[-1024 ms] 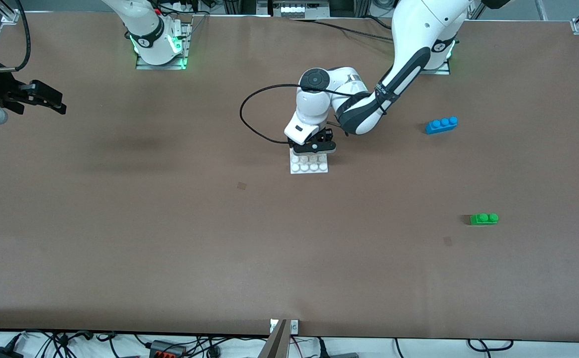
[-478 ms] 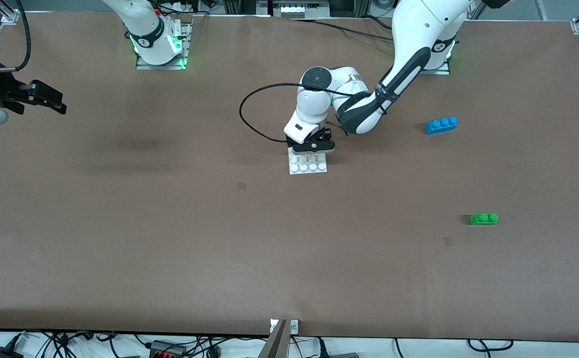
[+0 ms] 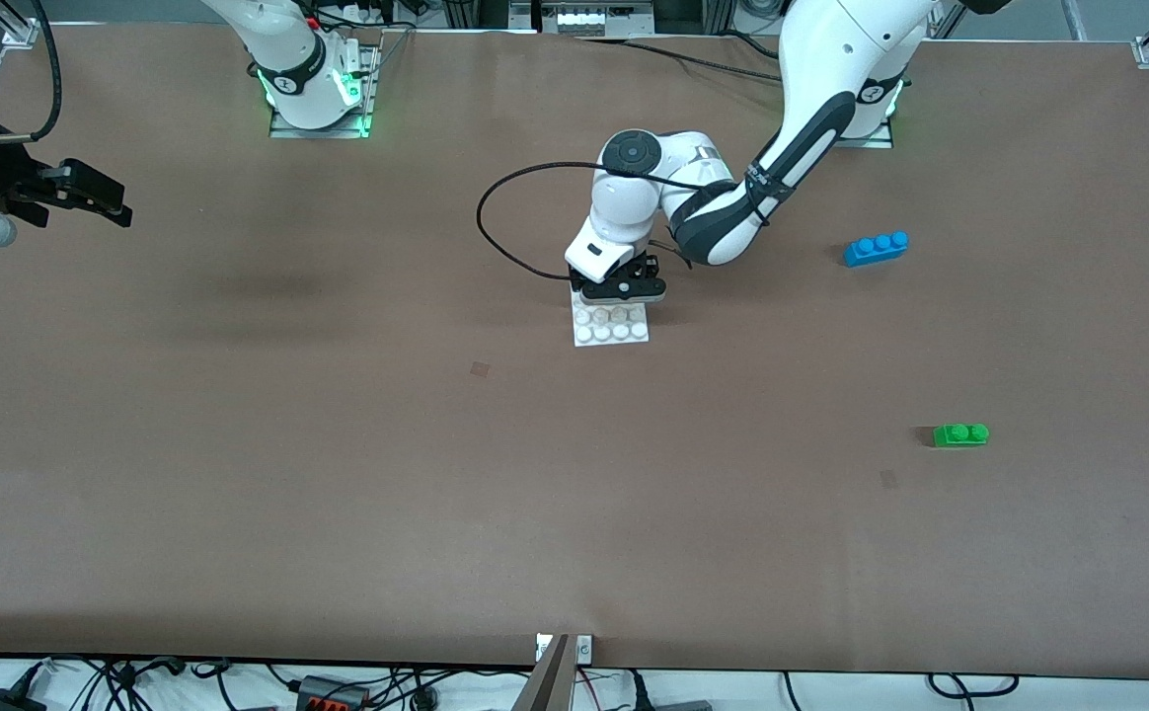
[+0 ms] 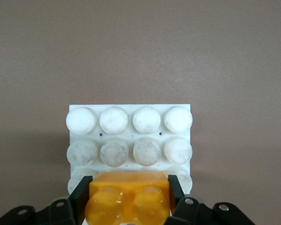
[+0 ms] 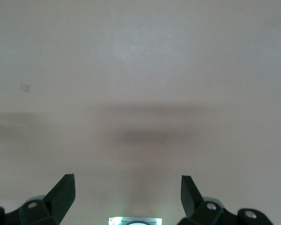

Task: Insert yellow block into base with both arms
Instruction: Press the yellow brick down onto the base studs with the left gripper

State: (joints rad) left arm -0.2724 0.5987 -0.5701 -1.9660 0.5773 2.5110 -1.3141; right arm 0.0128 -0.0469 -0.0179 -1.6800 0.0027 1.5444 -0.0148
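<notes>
- Left gripper (image 4: pixel 127 199): I read its jaws as pinching the yellow block (image 4: pixel 127 198) over the base (image 4: pixel 129 140), at the edge row farthest from the front camera.
- Risk: stud misalignment could jam the block or shove the unsecured base.
- Right gripper (image 5: pixel 127 190): jaws spread, waiting over bare table; nothing braces the base.

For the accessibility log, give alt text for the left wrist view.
The left gripper grips the yellow block over one edge of the white base, which lies on the brown table.

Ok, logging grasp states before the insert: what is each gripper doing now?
Left gripper: shut on the yellow block, over the base.
Right gripper: open, holding nothing, waiting.
</notes>
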